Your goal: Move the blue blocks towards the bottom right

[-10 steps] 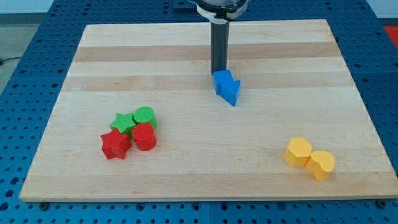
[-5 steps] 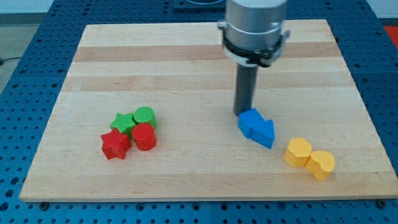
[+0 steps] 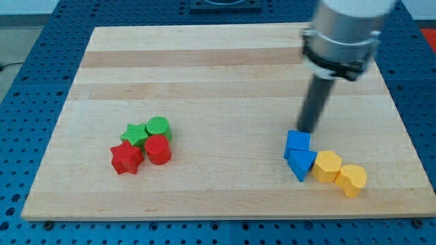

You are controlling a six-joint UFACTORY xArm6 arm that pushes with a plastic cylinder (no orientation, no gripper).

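Two blue blocks sit together at the board's lower right: a blue cube-like block [image 3: 298, 142] and, just below it, a blue triangular block [image 3: 301, 164]. The triangular one touches the left yellow block [image 3: 328, 166]. My tip [image 3: 307, 131] stands just above and to the right of the upper blue block, at its top edge; I cannot tell if it touches. The rod rises to the arm's grey body at the view's top right.
Two yellow blocks lie side by side at the lower right, the right one [image 3: 351, 180] nearest the board's edge. At the lower left a green star [image 3: 135, 134], green cylinder [image 3: 158, 126], red star [image 3: 126, 158] and red cylinder [image 3: 158, 149] cluster together.
My tip has moved down and to the right, pushing both blue blocks from the board's middle to the lower right, up against the yellow blocks. The blue blocks turned as they slid.
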